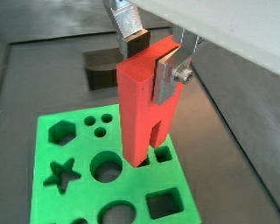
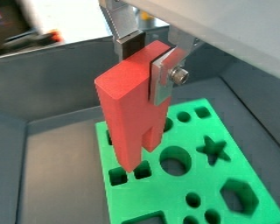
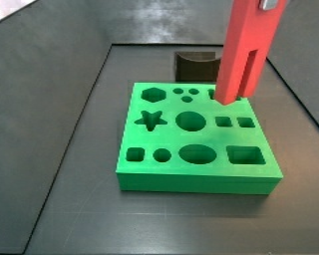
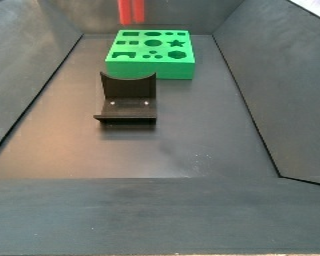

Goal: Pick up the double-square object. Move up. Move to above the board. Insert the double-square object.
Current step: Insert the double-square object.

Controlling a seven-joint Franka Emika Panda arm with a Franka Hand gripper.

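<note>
Pincer (image 1: 154, 59) clamped on double-square object (image 1: 140, 105), held upright above board (image 1: 73, 140); jamming on the rim is risked if prongs are misaligned with the paired square cut-outs.

The end effector (image 1: 154, 59) hangs pointing straight down, seen from close above in both wrist views (image 2: 149, 61). Its two flat silver fingers (image 1: 168, 73) with dark pads are closed against opposite faces of the red double-square object (image 1: 140, 105), gripping it near its joined upper end. One finger (image 2: 166, 72) lies flat on the near face, a screw showing beside it; the far finger (image 2: 125, 26) shows only its upper plate and pad. In both side views the end effector itself sits above the picture edge.
</note>
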